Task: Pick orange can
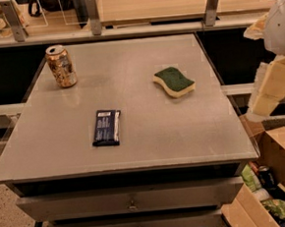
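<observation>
**Orange can (pixel 61 66) far left, your gripper (pixel 273 88) off the right edge**
The can stood upright near the far-left corner of the table (pixel 149 139). To its right lay a dark wrapped bar (pixel 106 127), nearer, then a green-topped sponge (pixel 174 81). Your gripper hung beyond the table's right edge, well apart from the can; I could not tell how far open it was or whether it held anything.

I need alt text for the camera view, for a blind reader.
An orange can stands at the far left of a grey table, with a sponge to the right and a dark bar nearer the front. The gripper hangs beyond the table's right edge.
</observation>
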{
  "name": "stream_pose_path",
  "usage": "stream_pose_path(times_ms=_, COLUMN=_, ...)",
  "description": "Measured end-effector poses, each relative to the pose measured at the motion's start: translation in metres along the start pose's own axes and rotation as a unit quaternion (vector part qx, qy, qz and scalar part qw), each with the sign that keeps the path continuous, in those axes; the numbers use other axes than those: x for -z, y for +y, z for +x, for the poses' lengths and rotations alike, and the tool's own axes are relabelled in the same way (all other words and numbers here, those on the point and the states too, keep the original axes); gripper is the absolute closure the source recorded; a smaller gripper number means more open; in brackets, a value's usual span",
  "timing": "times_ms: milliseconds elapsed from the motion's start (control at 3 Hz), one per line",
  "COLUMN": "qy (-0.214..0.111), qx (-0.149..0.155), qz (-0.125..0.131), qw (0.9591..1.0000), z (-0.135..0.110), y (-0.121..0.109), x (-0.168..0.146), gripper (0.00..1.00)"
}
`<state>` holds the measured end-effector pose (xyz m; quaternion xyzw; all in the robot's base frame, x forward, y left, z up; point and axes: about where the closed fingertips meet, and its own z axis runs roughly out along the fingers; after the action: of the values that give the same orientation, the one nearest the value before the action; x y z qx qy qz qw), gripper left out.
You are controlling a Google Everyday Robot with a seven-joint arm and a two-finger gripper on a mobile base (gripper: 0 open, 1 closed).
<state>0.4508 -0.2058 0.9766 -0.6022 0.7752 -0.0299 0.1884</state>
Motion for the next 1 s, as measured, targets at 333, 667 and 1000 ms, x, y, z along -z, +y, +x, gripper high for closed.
stream_pose_path(times_ms=333, qy=-0.087, qx=0.008, qz=0.012, qw=0.9961, z=-0.043, y=-0.022, x=-0.033, gripper=0.0)
stream_pose_path(times_ms=667, qy=-0.176, qx=0.033, qz=0.013, qw=0.9838, z=-0.11, y=-0.049, x=-0.075, gripper=0.0)
stream_pose_path(times_ms=1000, qy=-0.263, qx=0.062, qz=-0.002, qw=0.9628, z=-0.193, y=-0.071, x=-0.116, gripper=0.0)
